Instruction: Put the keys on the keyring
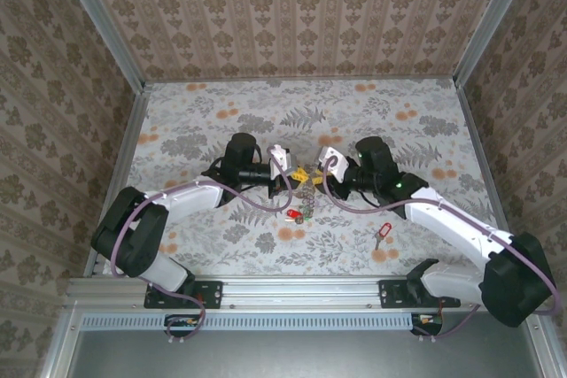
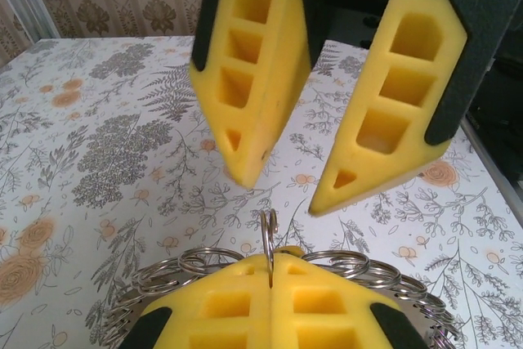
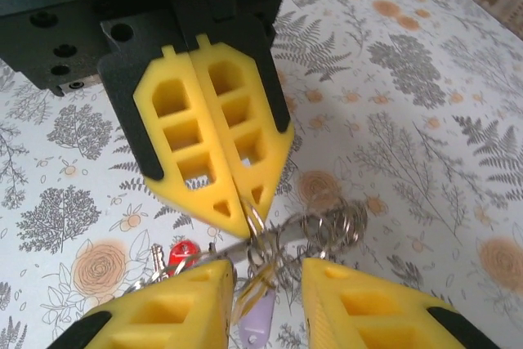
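1. My left gripper [image 2: 271, 271] is fully closed. Its yellow pads are pressed flat together and pinch one upright loop of the keyring [image 2: 200, 263] at their tips.
2. The rest of the keyring spreads as silvery coils to either side of those pads, over the flowered table [image 2: 98, 161].
3. My right gripper [image 3: 268, 274] faces the left one tip to tip. Its jaws are parted and clamp nothing.
4. Keyring coils and a purple-tagged key [image 3: 257, 323] hang in the gap between my right fingers.
5. A red-tagged key [image 3: 181, 252] sits just beside one of my right fingers. From above, it lies next to a green tag [image 1: 304, 216], below the two grippers.
6. A second red-tagged key [image 1: 383, 235] lies alone on the table, well apart from the keyring and beside my right forearm.
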